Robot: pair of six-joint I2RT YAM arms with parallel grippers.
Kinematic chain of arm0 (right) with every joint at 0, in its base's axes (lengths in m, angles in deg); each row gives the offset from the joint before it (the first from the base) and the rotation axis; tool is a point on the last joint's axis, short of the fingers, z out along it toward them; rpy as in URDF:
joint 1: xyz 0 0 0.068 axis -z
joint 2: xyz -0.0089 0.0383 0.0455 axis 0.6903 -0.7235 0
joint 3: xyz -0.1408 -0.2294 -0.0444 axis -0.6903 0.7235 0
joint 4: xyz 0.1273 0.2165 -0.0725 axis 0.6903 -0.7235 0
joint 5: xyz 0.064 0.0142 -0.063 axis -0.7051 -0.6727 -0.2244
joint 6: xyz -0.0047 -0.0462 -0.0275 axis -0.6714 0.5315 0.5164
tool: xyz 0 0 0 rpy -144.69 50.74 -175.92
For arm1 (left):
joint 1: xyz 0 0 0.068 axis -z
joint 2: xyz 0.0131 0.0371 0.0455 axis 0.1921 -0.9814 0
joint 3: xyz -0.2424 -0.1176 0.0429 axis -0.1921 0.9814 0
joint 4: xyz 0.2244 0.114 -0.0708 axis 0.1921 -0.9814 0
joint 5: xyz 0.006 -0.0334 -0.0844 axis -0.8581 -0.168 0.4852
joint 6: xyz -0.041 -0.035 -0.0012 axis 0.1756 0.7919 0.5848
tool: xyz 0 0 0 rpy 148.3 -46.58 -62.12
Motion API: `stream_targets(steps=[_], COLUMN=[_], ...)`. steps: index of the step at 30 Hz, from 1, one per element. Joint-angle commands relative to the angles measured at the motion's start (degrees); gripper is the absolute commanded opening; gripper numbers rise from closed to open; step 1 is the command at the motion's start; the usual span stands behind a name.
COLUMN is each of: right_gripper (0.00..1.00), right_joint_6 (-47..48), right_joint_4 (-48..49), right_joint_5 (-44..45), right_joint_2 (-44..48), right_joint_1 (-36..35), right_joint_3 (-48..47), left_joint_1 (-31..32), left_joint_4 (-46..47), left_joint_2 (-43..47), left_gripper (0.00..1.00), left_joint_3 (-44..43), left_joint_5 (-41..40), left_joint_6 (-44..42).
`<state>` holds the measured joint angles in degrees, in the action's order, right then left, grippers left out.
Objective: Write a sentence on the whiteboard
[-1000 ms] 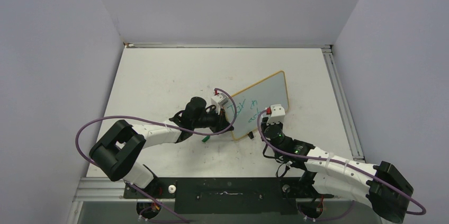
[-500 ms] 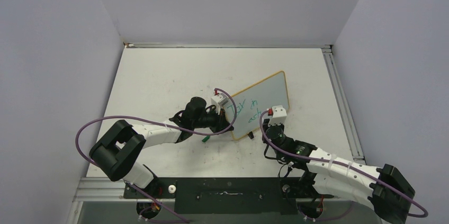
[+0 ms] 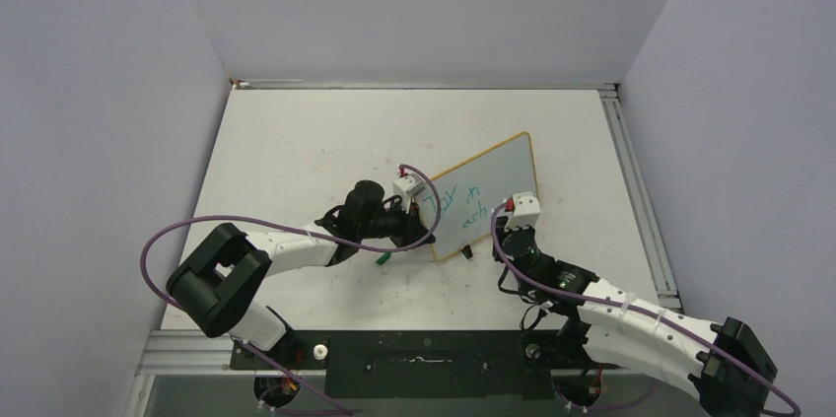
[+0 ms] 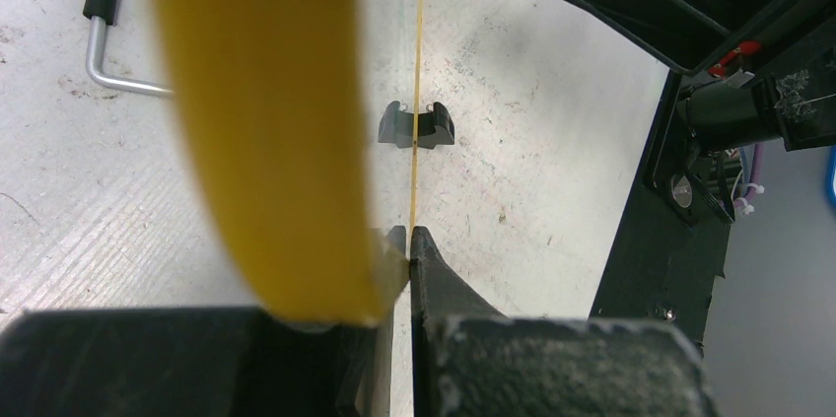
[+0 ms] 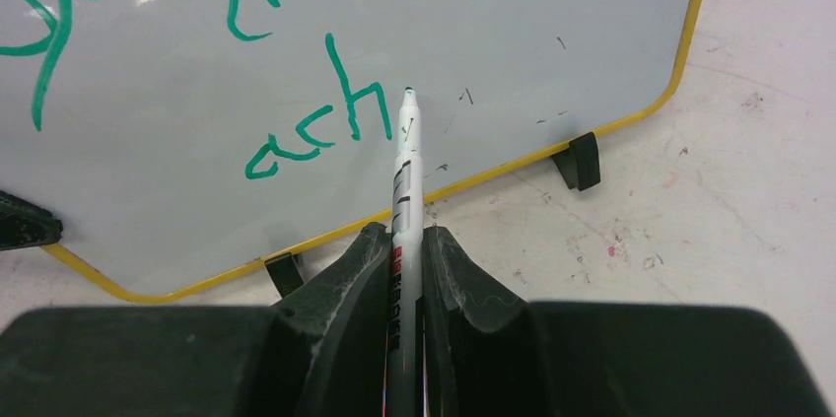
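Observation:
The whiteboard [image 3: 488,180] stands tilted on the table, with its yellow rim [image 4: 266,121] blurred close to the left wrist camera. My left gripper [image 3: 426,218] [image 4: 408,240] is shut on the board's left edge. The sentence [image 3: 458,205] is teal handwriting in two lines, "Joy in" above "ach" [image 5: 320,121]. My right gripper [image 3: 505,228] [image 5: 402,240] is shut on a grey marker [image 5: 406,171]. The marker's tip rests at the board face just right of the "h".
The board's silver wire stand [image 4: 104,33] with a black sleeve is behind the board. Black feet [image 5: 580,161] [image 4: 417,125] prop up the board's lower edge. A small green cap [image 3: 383,259] lies under the left arm. Grey walls enclose the table, and a metal rail [image 3: 631,190] runs along its right side.
My right gripper has slid a little to the right along the board with the marker, and the second line has grown to "ach". The left arm and the board have not moved.

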<state>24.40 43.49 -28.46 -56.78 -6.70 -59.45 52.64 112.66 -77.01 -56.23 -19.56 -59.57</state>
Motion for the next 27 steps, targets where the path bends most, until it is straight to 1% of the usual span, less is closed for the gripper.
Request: stream_targets(steps=[1, 17, 27], right_gripper=[0.05, 0.05, 0.05], right_joint_6=[2.0, 3.8, -0.3], right_joint_4=[4.8, 8.1, 4.2], right_joint_5=[-0.8, -4.5, -6.7], right_joint_2=[-0.8, -4.7, -4.1], right_joint_1=[1.6, 4.3, 4.5], right_joint_3=[-2.1, -2.9, -1.8], left_joint_1=[0.9, 0.9, 0.8], left_joint_4=[-1.6, -1.5, -1.3], left_joint_2=[0.2, 0.1, 0.1], left_gripper=[0.00, 0.00, 0.00], left_joint_3=[-1.5, -1.4, -1.3], left_joint_5=[1.7, 1.8, 1.8], left_joint_6=[-0.4, -0.3, -0.4])
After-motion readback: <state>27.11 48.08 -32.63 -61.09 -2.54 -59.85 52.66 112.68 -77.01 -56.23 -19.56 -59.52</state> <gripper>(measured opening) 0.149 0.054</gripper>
